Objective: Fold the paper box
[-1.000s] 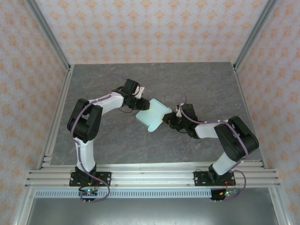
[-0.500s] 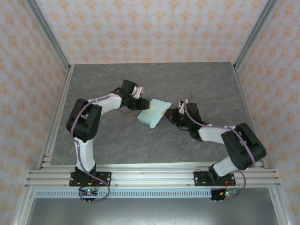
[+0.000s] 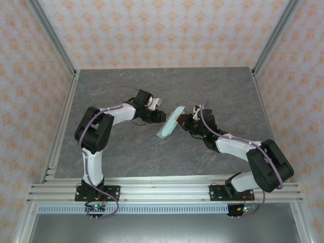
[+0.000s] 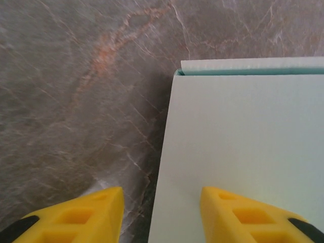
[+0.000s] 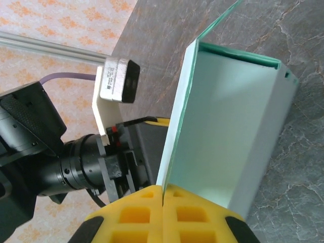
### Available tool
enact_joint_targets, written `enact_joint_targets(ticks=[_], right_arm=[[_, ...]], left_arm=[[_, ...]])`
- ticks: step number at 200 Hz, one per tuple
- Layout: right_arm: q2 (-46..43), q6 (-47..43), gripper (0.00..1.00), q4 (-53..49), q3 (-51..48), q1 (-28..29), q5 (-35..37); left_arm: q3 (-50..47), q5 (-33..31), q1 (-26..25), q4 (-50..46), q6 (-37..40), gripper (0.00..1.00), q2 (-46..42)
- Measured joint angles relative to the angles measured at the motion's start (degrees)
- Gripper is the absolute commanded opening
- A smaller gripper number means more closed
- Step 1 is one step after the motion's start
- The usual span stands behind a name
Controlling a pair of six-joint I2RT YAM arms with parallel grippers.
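The paper box (image 3: 170, 122) is pale mint-teal card, tipped up on edge between the two arms at mid-table. My right gripper (image 3: 183, 122) is shut on the edge of one thin wall (image 5: 179, 126), and the half-formed hollow box (image 5: 238, 131) opens beyond the fingertips (image 5: 147, 195). My left gripper (image 3: 160, 117) is open at the box's left side. In the left wrist view its yellow fingers (image 4: 86, 215) straddle the left edge of a flat box panel (image 4: 243, 136); the right one overlaps the panel, and I cannot tell if it touches.
The grey marbled table (image 3: 116, 152) lies under both arms. Aluminium frame rails (image 3: 61, 126) and patterned walls enclose it. The left arm's wrist camera (image 5: 119, 81) sits close behind the held wall in the right wrist view.
The box went from lying nearly flat to standing steeply on edge, held by the right gripper. The left gripper moved right, closer to the box.
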Motion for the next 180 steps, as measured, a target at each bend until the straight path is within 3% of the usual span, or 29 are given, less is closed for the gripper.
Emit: enact_joint_targets(ticks=[55, 87, 134, 161, 180], right_arm=[[-0.68, -0.07, 0.00, -5.75, 2.16, 1.57, 5.35], [-1.01, -0.13, 0.00, -8.35, 3.32, 1.92, 8.59], [-0.98, -0.22, 0.00, -9.46, 3.91, 2.69, 10.49], [-0.90, -0.22, 0.00, -9.46, 3.98, 2.84, 10.80], [-0.55, -0.22, 0.00, -9.44, 4.20, 2.84, 10.93]], left_arm=[[0.72, -0.50, -1.73, -0.74, 0.07, 0.53, 1.44], [0.26, -5.92, -2.01, -1.62, 0.26, 0.60, -0.11], [-10.80, -18.58, -2.08, 1.31, 0.22, 0.73, -17.25], [-20.68, -20.24, -3.02, 7.87, 0.52, 0.84, -27.89], [-26.53, -20.28, -4.87, 12.92, 1.55, 0.85, -31.98]])
